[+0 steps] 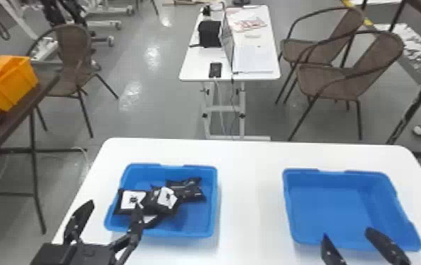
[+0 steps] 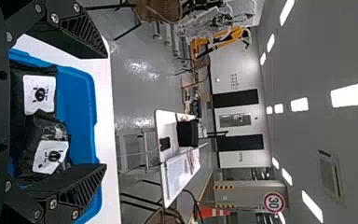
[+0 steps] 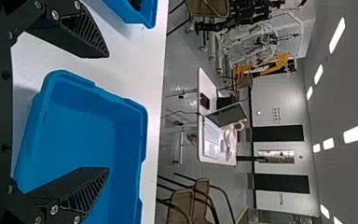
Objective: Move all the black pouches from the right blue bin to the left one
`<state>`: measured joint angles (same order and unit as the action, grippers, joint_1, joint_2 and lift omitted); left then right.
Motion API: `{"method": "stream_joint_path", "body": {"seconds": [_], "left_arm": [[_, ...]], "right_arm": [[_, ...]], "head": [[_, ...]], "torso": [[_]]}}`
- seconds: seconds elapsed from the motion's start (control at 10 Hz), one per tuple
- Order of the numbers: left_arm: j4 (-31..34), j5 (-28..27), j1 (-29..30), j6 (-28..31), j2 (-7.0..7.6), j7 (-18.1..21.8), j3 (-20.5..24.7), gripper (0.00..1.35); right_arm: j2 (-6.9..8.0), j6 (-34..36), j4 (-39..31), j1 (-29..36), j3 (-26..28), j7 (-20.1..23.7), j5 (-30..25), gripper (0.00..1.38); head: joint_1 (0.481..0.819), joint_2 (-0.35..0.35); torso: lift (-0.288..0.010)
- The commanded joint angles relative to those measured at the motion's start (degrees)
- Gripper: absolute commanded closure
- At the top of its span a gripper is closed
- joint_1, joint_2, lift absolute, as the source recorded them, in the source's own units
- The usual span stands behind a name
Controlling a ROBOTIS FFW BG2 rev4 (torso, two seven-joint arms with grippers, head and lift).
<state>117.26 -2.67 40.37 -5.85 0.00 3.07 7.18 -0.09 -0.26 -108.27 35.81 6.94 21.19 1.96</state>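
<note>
Finishing, it seems

Head view: the black pouches (image 1: pixel 186 192) lie inside the left bin (image 1: pixel 199 230); nothing seems left to move. Left wrist view: the left gripper (image 2: pixel 106 109) gapes, empty, at that bin. Right wrist view: the right gripper (image 3: pixel 108 112), also wide, is well apart from it.

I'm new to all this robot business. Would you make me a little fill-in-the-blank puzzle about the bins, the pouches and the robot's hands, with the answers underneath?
The black pouches in view all lie in the bin on the robot's ____ side.
The other bin has the same colour as that one: ____.
The table under both bins has a ____ top.
The left hand and the right hand both have their fingers ____, not shut.

Missing words: left, blue, white, open.
</note>
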Motion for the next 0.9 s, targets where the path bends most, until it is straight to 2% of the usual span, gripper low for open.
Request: {"method": "stream_joint_path", "body": {"seconds": [0.0, 0.4, 0.7, 0.8], "left_arm": [[0.07, 0.21, 0.06, 0.05, -0.15, 0.00, -0.06, 0.21], [0.07, 0.21, -0.03, -0.13, -0.15, -0.08, -0.59, 0.21], [0.07, 0.56, -0.55, 0.40, 1.14, -0.08, -1.11, 0.21], [0.07, 0.56, -0.55, 0.49, 0.97, -0.08, -1.11, 0.21]], "right_arm": [[0.14, 0.00, 0.08, -0.04, 0.00, -0.01, 0.06, 0.16], [0.14, -0.27, -0.10, -0.21, -0.09, -0.01, -0.82, 0.16], [0.14, -0.35, -0.36, -0.65, -0.26, 0.43, -2.05, 0.16], [0.14, -0.35, -0.27, -0.65, -0.26, 0.43, -1.96, 0.16]], "head": [[0.695, 0.097], [0.695, 0.093], [0.695, 0.093], [0.695, 0.091]], "torso": [[0.010], [0.010], [0.010], [0.010]]}}
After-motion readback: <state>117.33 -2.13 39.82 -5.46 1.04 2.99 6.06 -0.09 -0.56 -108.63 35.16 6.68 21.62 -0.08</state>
